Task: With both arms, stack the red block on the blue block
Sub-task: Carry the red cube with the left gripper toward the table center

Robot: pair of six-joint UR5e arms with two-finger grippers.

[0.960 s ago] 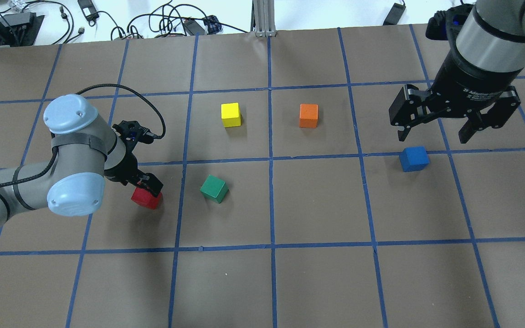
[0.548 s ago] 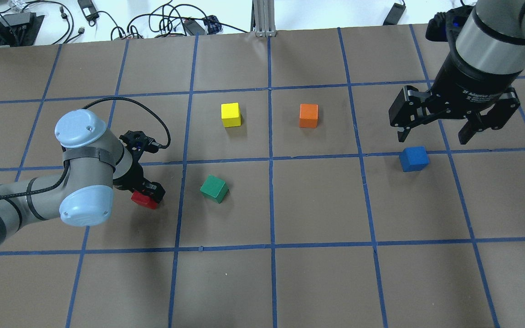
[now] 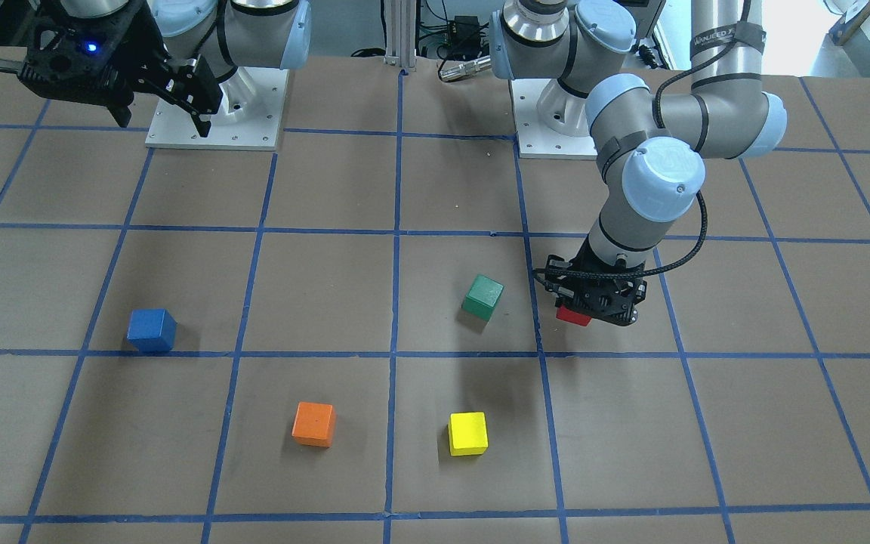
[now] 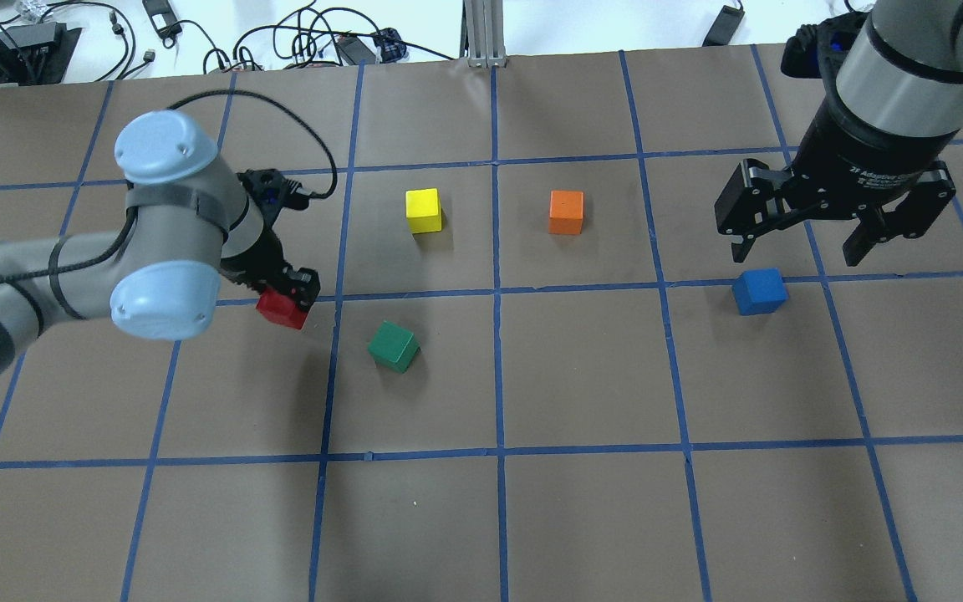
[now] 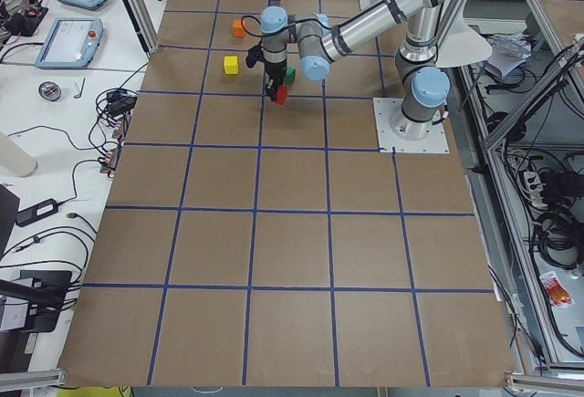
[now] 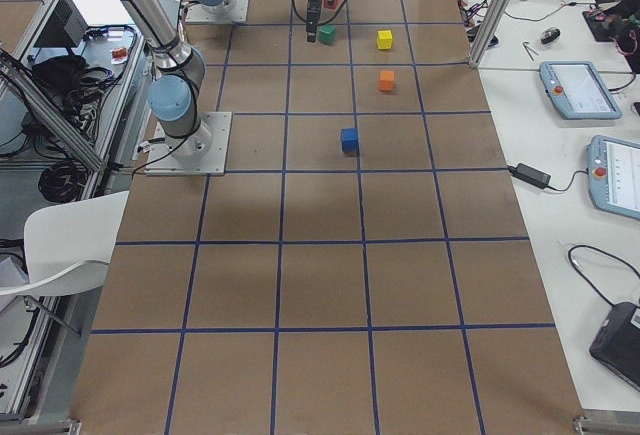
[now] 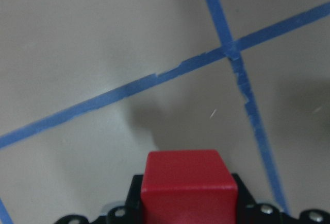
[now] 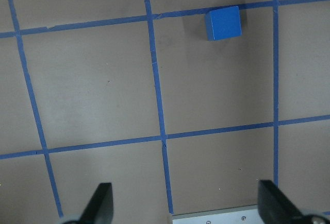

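Since a second ago, the red block has been raised off the table and carried toward the far edge by the left gripper. It is clamped by its sides, so its underside is left free for setting down. The blue block lies untouched toward the right edge. The right gripper is held high nearby, spread wide and empty. Open table is left between them, though the green block sits just beside the likely path.
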